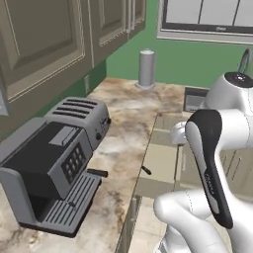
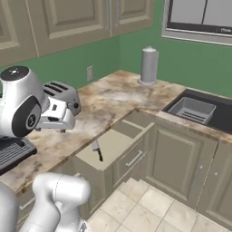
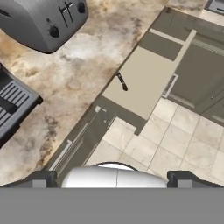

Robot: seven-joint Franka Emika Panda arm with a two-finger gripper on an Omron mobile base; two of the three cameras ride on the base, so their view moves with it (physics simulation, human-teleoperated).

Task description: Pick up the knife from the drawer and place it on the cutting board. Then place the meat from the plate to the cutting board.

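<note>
Knife lies in the pulled-out drawer beside the counter; jaws spread wide, holding nothing.

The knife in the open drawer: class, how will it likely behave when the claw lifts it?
The knife looks rigid, so it should not flop. Lying flat on the drawer floor, it probably won't roll but may slide when nudged. Gripped by its black handle alone, the broad blade would likely tip it downward.
</note>
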